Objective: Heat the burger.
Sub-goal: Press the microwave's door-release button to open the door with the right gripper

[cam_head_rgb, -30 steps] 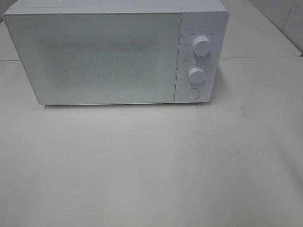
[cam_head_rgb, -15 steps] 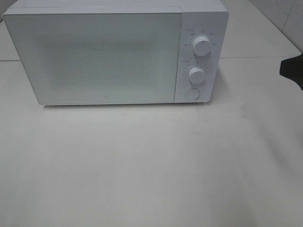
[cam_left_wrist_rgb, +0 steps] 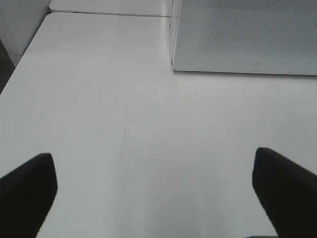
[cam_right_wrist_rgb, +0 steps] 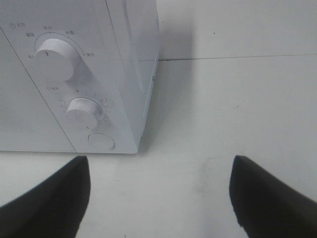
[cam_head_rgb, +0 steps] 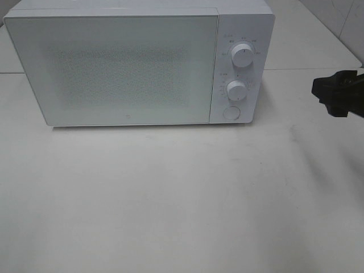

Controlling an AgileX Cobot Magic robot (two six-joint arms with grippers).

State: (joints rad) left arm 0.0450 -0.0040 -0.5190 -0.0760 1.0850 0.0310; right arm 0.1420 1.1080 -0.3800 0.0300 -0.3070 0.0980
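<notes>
Entering at the right edge of the frame, the right end effector [cam_head_rgb: 336,94] now approaches the closed microwave [cam_head_rgb: 136,62], its jaws wide apart and empty, like the left end effector [cam_left_wrist_rgb: 153,198]. The burger shows in no view.

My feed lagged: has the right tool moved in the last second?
Yes. The right tool has entered from the view's right edge, moving left toward the microwave.
</notes>
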